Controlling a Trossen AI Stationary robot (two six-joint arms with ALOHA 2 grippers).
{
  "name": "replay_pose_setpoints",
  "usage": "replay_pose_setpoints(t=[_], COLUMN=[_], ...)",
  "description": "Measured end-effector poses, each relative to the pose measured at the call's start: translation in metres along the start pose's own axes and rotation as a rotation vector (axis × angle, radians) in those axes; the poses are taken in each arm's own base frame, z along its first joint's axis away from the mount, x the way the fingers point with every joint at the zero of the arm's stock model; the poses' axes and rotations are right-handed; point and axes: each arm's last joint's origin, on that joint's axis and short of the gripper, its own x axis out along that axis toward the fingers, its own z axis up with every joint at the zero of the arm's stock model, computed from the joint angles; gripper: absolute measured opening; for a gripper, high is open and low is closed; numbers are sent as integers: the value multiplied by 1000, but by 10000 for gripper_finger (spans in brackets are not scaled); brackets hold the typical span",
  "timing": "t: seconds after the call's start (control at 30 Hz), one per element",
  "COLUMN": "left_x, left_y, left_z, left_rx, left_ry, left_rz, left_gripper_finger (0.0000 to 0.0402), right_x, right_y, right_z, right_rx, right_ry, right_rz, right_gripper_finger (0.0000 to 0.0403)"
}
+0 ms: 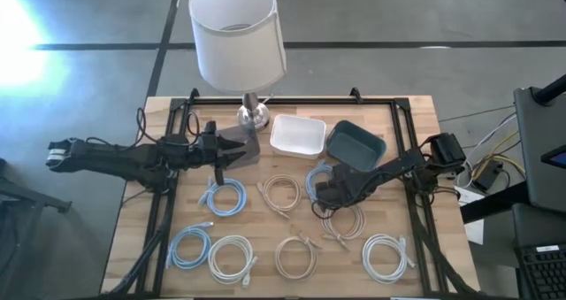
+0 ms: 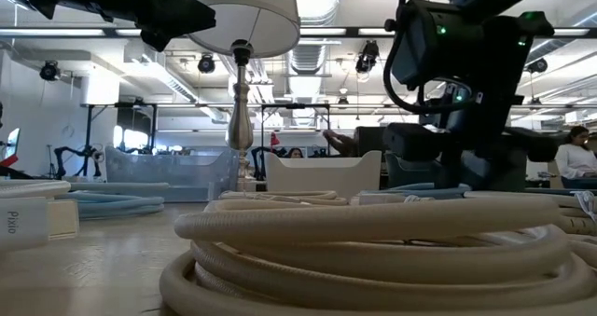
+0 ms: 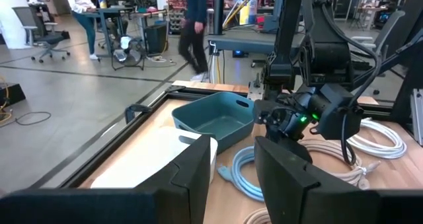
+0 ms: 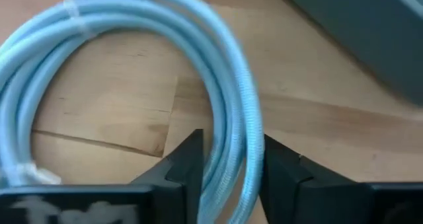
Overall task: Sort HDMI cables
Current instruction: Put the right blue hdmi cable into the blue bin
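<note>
Eight coiled cables lie on the table [image 1: 416, 114], and the one in play is a light blue coil [image 4: 132, 65] just in front of the teal bin [image 1: 355, 144]. The right gripper [image 4: 228, 154] is down on it, fingers apart with a strand of the coil running between them; they have not pinched it. The other blue coils [image 1: 223, 196] sit on the left half, the beige coils [image 1: 281, 190] in the middle, and the white coils [image 1: 387, 252] along the near edge. A white bin [image 1: 297, 134] stands beside the teal one, next to the lamp [image 1: 237, 34].

The left gripper [image 3: 231, 171] hovers open near the lamp base, waiting.

The risk, I judge, is a partial grab: closing on one loop only could let the coil unwind or drag the beige coil lying close by. A tilted lift might also catch the teal bin's rim.
</note>
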Motion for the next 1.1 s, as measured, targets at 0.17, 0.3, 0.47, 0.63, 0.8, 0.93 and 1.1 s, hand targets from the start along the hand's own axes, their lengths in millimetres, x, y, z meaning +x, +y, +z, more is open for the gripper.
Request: replay_pose_setpoints(t=[0.17, 0.3, 0.47, 0.63, 0.8, 0.93, 1.1], left_x=[0, 0, 0, 0, 1, 2, 4], left_y=[0, 0, 0, 0, 0, 0, -1], left_z=[0, 0, 0, 0, 0, -1, -3], left_rx=[-2, -3, -4, -5, -5, -3, 0], left_ry=[0, -1, -1, -3, -1, 9, 18], left_rz=[0, 0, 0, 0, -1, 0, 0], left_gripper_finger=[122, 122, 122, 122, 122, 122, 122], right_x=[-2, -9, -33, -63, -91, -98, -89], right_y=[0, 1, 6, 0, -26, -49, -72], right_z=[1, 5, 20, 40, 60, 69, 74], right_rx=[-112, -204, -324, -395, -413, -508, -617], right_ry=[-2, -18, -150, -347, -523, -571, -625], right_rz=[10, 31, 100, 118, 49, -46, -171], right_gripper_finger=[42, 21, 22, 22, 22, 22, 22])
